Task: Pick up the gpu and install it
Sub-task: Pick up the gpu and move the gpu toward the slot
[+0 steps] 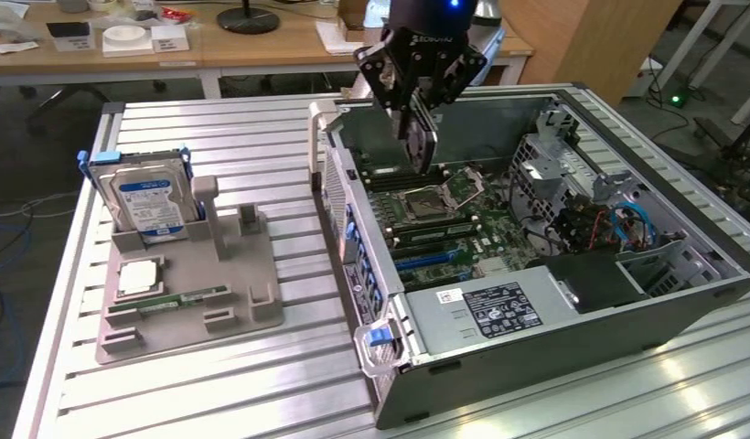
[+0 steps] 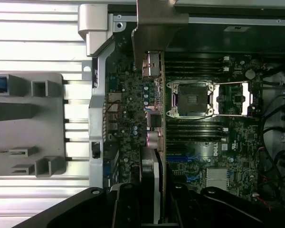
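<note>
**Card in the air over the open case, and little room for error**

The end effector [image 1: 418,123] is clamped on the gpu [image 1: 422,146], which hangs edge-down over the motherboard [image 1: 455,219] inside the open computer case [image 1: 571,302]. It sits close to the case's rear wall. From where I stand it looks unseated, with a gap between it and the board.

Here is what I think could go wrong:

- **Slipping:** The grip is on a thin slab, so a small tilt in the fingers would bring the connector edge down crooked and it could jam or scrape the board.
- **Wrong place:** In the wrist view the card lies over the strip of board between the rear wall and the CPU socket [image 2: 192,99]. The blue slots [image 2: 180,159] show to one side of it. Lowered off line, it could press on small components or on the socket's raised frame.
- **Bracket:** The end bracket could catch on the rear wall.

The card reads as a narrow, dark, rigid plate seen edge-on. It has a pale metal bracket [image 2: 154,28] at the end farthest from the fingers and a lighter strip along the edge nearest the wrist camera. I cannot make out its connector.

Outside the case, a hard drive [image 1: 149,201] with a blue label stands in a grey holder [image 1: 192,293] on the slatted desk [image 1: 229,137], well away from the arm.
</note>
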Available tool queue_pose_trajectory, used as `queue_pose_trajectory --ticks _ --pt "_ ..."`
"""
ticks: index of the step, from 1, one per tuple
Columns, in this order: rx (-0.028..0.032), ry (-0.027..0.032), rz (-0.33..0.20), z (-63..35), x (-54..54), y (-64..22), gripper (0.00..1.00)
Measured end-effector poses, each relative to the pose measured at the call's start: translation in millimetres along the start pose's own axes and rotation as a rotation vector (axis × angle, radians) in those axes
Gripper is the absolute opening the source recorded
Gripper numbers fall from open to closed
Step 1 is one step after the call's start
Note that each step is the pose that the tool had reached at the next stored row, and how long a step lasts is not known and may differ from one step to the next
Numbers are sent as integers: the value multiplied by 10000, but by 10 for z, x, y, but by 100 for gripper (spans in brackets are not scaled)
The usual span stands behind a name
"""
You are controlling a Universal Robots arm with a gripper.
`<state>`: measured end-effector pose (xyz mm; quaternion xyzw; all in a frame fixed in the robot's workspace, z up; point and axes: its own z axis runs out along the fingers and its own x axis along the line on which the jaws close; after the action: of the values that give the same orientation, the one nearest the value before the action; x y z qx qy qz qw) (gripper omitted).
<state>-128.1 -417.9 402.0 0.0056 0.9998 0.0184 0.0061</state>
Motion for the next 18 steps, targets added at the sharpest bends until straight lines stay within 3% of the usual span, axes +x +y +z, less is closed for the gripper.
queue_pose_trajectory --ticks 18 --pt "-1 1 -14 5 -434 5 28"
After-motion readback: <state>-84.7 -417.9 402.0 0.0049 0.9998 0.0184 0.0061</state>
